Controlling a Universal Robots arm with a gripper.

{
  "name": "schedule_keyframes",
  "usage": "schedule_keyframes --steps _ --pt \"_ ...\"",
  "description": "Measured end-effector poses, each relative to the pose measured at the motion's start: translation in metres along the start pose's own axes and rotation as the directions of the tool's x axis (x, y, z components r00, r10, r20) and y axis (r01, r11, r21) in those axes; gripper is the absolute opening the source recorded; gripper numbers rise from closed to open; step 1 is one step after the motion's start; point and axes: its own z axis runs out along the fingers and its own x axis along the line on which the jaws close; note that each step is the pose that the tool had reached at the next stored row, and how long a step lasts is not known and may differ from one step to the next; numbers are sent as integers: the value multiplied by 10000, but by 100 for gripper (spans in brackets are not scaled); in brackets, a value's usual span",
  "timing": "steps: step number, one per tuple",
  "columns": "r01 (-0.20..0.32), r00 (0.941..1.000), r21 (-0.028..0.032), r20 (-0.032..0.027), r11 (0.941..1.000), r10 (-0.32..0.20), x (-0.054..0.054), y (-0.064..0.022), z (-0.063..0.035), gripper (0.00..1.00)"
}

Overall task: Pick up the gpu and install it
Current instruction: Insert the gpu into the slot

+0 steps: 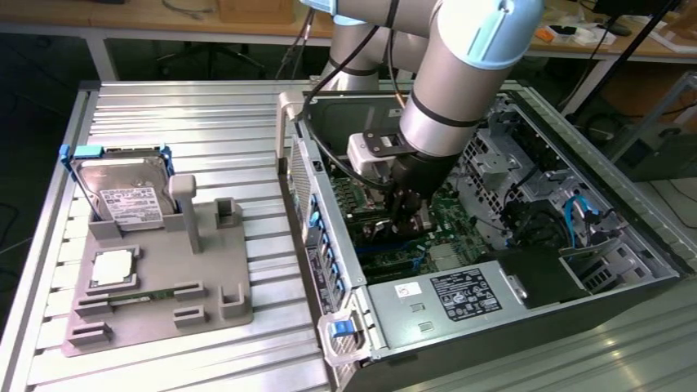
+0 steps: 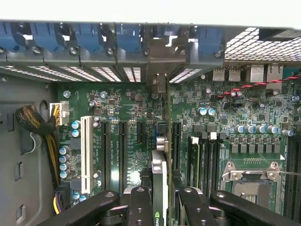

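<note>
In the exterior view, the arm reaches down into the open computer case point(image 1: 610, 245), and the gripper point(image 1: 406, 219) hangs low over the motherboard point(image 1: 376, 245). Something thin sits between its fingers, too dark to name from here. On the exterior view's left, a grey fixture point(image 1: 163, 294) on the slatted table point(image 1: 196, 106) holds a hard drive point(image 1: 126, 192) upright, with a processor point(image 1: 114, 268) and a memory stick point(image 1: 136, 296) lying flat lower down. All are well apart from the arm.

In the wrist view, the gripper point(image 2: 162, 195) is narrowly closed on the gpu point(image 2: 160, 165), which stands edge-on between the fingers, its metal end bracket point(image 2: 159, 84) reaching up to the rear slot openings. The card's lower edge runs along the motherboard point(image 2: 131, 108) among the black expansion slots point(image 2: 123, 150); whether it is seated in one I cannot tell.

The main risk, as I judge it, is misalignment: a slightly tilted card would catch on the slot lip or jam its bracket against the rear frame. The white slot point(image 2: 86, 155) and capacitors point(image 2: 63, 162) stand clear to one side, the memory slots point(image 2: 207, 160) and processor socket point(image 2: 249, 181) to the other. A cable bundle point(image 2: 40, 127) lies at the board's edge, out of the way.
</note>
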Motion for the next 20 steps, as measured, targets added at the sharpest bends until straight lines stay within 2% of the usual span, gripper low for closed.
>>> schedule_keyframes --steps 4,12,20 --pt "-1 10000 0 -1 10000 1 -1 1 -36 27" --pt "-2 10000 0 1 10000 2 40 2 -37 27" --pt "-11 10000 -2 -2 10000 11 44 3 52 27"
